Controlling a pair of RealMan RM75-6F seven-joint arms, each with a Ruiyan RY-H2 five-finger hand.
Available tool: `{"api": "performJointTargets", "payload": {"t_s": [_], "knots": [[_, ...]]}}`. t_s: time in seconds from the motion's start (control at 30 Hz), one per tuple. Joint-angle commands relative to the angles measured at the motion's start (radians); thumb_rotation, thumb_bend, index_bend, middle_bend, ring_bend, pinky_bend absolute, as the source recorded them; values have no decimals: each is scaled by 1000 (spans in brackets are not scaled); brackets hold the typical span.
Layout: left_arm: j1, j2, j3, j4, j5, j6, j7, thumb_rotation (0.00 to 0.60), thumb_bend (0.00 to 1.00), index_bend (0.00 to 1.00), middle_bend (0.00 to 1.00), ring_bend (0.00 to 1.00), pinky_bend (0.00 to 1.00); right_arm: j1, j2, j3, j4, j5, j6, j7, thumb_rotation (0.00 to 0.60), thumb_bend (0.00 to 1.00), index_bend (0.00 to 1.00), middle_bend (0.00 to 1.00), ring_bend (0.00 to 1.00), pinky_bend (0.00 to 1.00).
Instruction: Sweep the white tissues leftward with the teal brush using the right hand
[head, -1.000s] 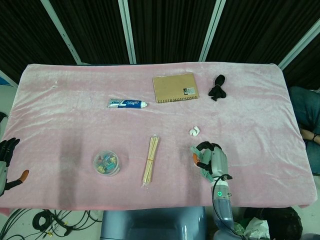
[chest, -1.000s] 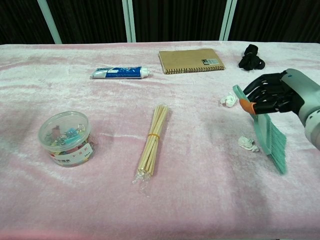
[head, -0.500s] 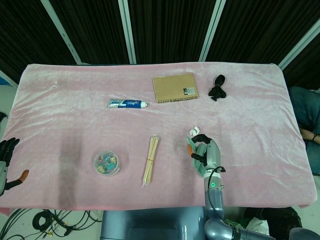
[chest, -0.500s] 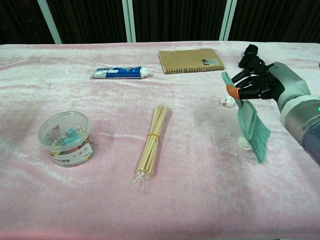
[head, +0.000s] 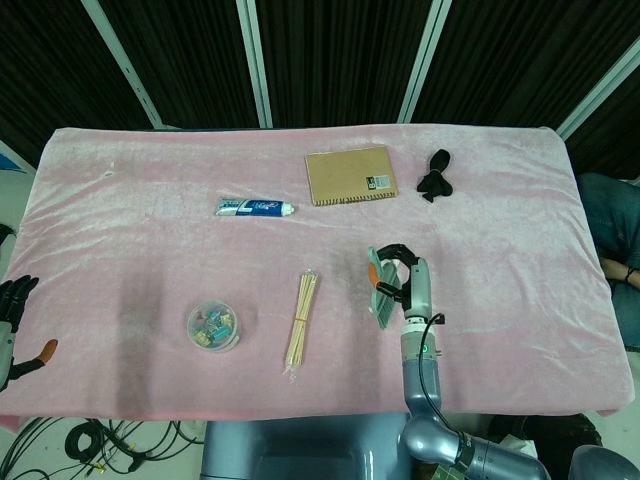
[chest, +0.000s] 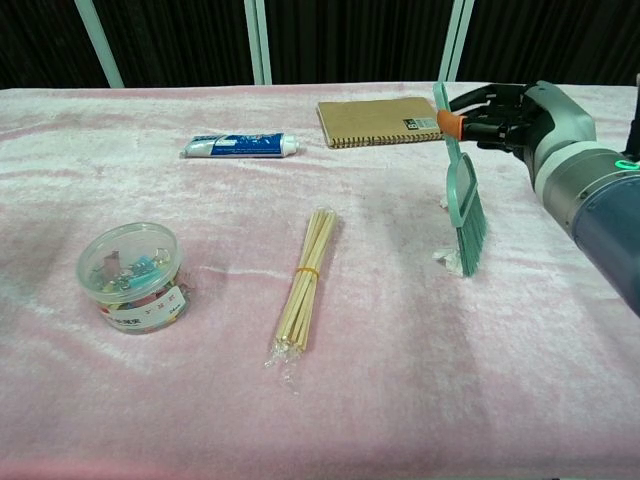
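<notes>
The right hand (chest: 515, 112) holds the teal brush (chest: 462, 200) by the top of its slim handle, dark fingers (chest: 487, 101) curled around it and an orange-tipped thumb pressed against its near side. The brush hangs below the fingers, nearly upright, handle up and bristles down on the pink cloth (chest: 200, 400). It is a flat plastic paddle in pale teal with a fringe of darker teal bristles along its lower edge. A crumpled white tissue (chest: 445, 258) lies touching the bristle tips on their left side; a second scrap peeks out from behind the brush head.

Taking the brush as the landmark: a brown spiral-bound notebook (chest: 382, 121) lies just beyond its handle, and a bundle of pale wooden sticks (chest: 305, 281) in clear wrap lies well to its left.

The left hand (head: 14, 310) rests at the far left edge of the cloth, fingers spread, holding nothing.
</notes>
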Motion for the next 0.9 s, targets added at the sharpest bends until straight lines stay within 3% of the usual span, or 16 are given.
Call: {"api": "performJointTargets", "payload": {"t_s": [0.03, 0.27, 0.47, 0.7, 0.9], "knots": [[0, 1, 0, -1, -1, -1, 0, 600, 276, 65, 53, 0, 0, -6, 21, 5, -3, -55, -24, 82, 600, 399, 748, 584, 348, 161], [0, 3, 0, -6, -5, -4, -4, 600, 275, 65, 54, 0, 0, -32, 73, -10, -24, -121, -25, 160, 600, 399, 749, 594, 348, 161], [1, 3, 0, -7, -5, -4, -3, 600, 276, 65, 54, 0, 0, -66, 159, -79, -69, -184, -26, 127, 600, 400, 758, 605, 348, 161], [3, 4, 1, -8, -5, 0, -4, 600, 276, 64, 54, 0, 0, -36, 318, -101, -39, -206, -220, 183, 600, 408, 770, 623, 348, 161], [3, 3, 1, -10, -8, -2, 1, 600, 276, 65, 54, 0, 0, 24, 387, -100, 108, -299, -390, 378, 600, 414, 779, 630, 348, 161]]}}
